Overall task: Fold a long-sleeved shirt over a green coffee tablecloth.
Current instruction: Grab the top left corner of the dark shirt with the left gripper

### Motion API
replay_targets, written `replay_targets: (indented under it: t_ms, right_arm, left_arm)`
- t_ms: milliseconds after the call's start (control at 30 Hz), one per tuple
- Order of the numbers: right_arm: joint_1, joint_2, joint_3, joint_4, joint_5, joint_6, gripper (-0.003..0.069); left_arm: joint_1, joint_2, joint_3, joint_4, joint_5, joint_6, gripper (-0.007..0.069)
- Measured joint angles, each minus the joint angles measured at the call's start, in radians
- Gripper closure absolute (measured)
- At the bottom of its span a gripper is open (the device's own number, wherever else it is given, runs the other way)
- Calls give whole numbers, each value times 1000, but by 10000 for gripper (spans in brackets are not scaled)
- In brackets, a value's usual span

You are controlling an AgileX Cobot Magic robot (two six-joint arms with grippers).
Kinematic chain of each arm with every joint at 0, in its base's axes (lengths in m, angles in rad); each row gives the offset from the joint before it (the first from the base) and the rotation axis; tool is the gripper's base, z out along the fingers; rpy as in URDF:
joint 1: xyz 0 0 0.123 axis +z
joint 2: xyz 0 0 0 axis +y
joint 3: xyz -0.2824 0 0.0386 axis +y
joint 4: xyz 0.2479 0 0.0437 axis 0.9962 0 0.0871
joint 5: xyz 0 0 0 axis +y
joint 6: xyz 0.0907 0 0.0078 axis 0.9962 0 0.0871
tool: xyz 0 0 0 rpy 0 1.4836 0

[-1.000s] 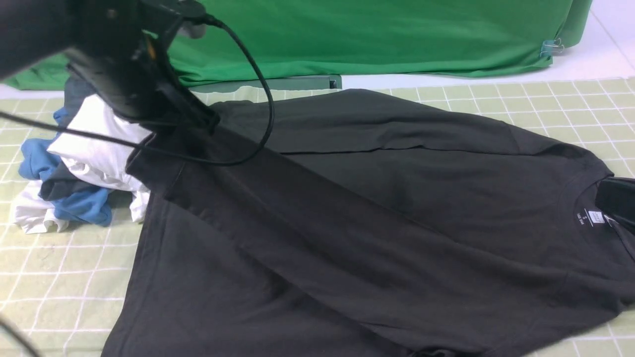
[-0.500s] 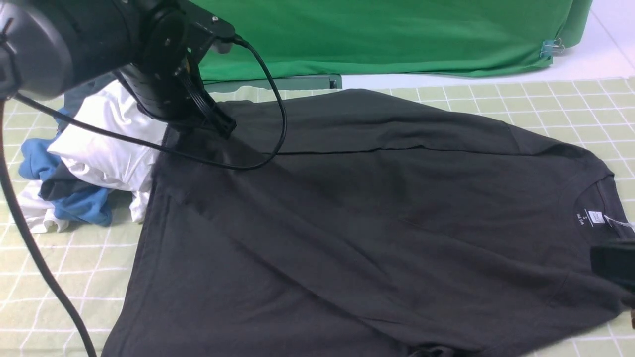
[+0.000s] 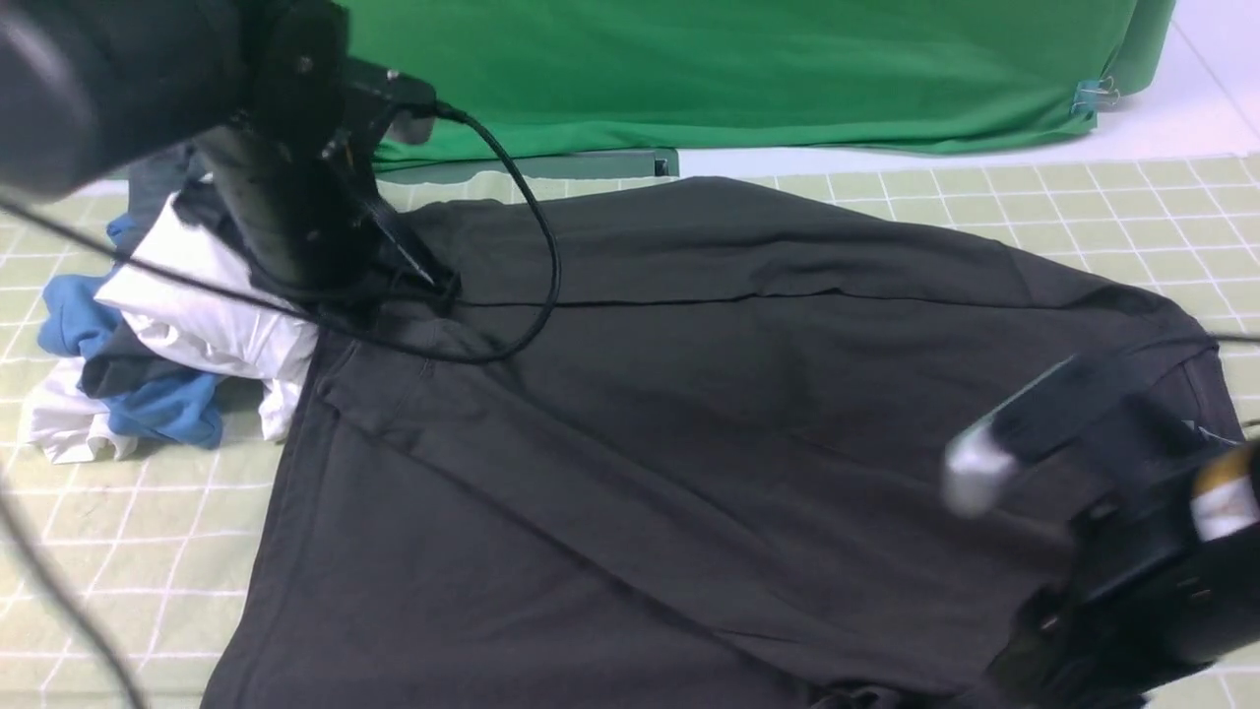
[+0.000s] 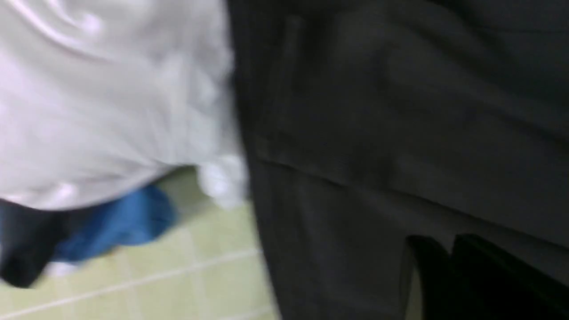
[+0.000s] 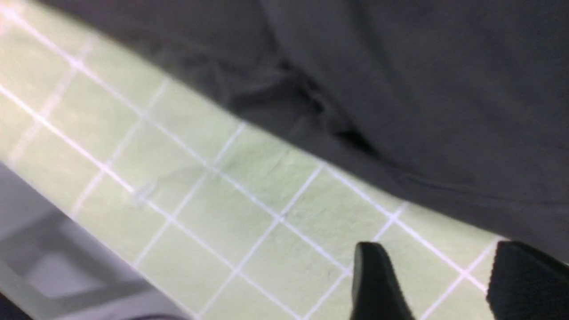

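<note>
The black long-sleeved shirt [image 3: 738, 394] lies spread on the pale green grid tablecloth [image 3: 1083, 207], with one sleeve [image 3: 551, 473] folded diagonally across its body. My left gripper [image 3: 443, 286] hovers at the shirt's far left corner, near that sleeve's cuff. In the left wrist view the left gripper [image 4: 444, 242] is slightly open, and nothing shows between its fingers. My right arm [image 3: 1132, 512] is a blur over the shirt's near right part and hides the collar. Its gripper [image 5: 438, 246] stands open above the bare tablecloth [image 5: 249, 213], just off the shirt's edge [image 5: 400, 178].
A pile of white, blue and grey garments [image 3: 167, 335] lies left of the shirt, touching its edge. Deep green fabric [image 3: 738, 69] hangs along the back. The left arm's cable [image 3: 541, 256] loops over the shirt. The table's near edge [image 5: 66, 249] shows in the right wrist view.
The left gripper let go of the raised sleeve, which now lies flat, and is closing again. The right arm left the collar, swung towards the near right edge and opened its jaws.
</note>
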Motion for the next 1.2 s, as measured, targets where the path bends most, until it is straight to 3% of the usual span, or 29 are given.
replay_targets:
  t_ms: [200,467,567,733,767,1200]
  right_arm:
    - [63,154,-2,-43,-100,-1,310]
    - [64,306,-3,-78,-174,-12,312]
    - [64,337,-3,-91,-194,-17,352]
    - [64,357,-4,-117,-198,-14,602]
    - [64,357,-4,-117,-192,-8,623]
    - [64,179,157,-112,-84,76,638]
  left_arm:
    - [-81,-212,279,-148,-135,15,621]
    - [-121,-435,570,-180,-210,-78,622]
    - [-121,-479,609,-180,-216,-89,622]
    - [-121,-546,636,-180,-224,-103,622]
    - [-121,-553,636,-180,-226,-103,620]
    - [-121,-564,636,-186,-171,-117,614]
